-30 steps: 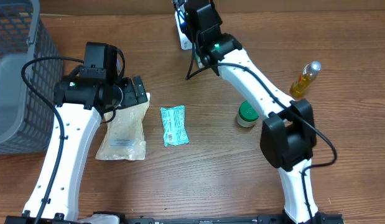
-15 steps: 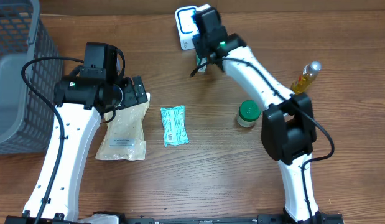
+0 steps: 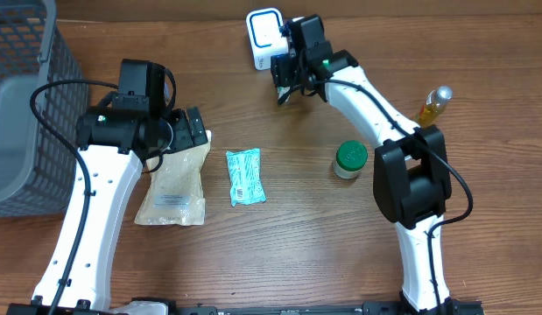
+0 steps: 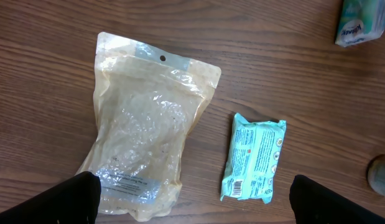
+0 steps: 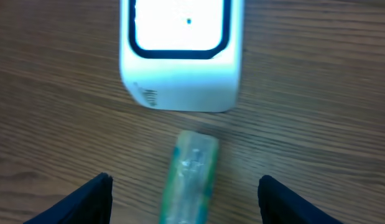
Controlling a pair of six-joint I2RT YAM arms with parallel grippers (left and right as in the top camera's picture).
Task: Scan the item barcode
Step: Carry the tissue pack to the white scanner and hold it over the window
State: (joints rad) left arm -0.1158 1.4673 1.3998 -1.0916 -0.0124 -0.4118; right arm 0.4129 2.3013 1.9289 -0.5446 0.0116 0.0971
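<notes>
**Overhead, then each wrist: green packet lies loose by the scanner**

Overhead: the right gripper [image 3: 286, 77] hovers just beside the white barcode scanner [image 3: 264, 38] at the table's far edge. The left gripper [image 3: 193, 131] hangs over a clear pouch [image 3: 172, 188], and a teal packet [image 3: 245, 177] lies beside the pouch.

Left wrist: the 2 fingers [image 4: 55, 202] stand wide apart and hold nothing, above the pouch and the teal packet.

Right wrist: the 2 fingers [image 5: 86, 199] are spread wide and grip nothing. A small green packet [image 5: 191, 174] lies on the wood between them, just in front of the scanner.
</notes>
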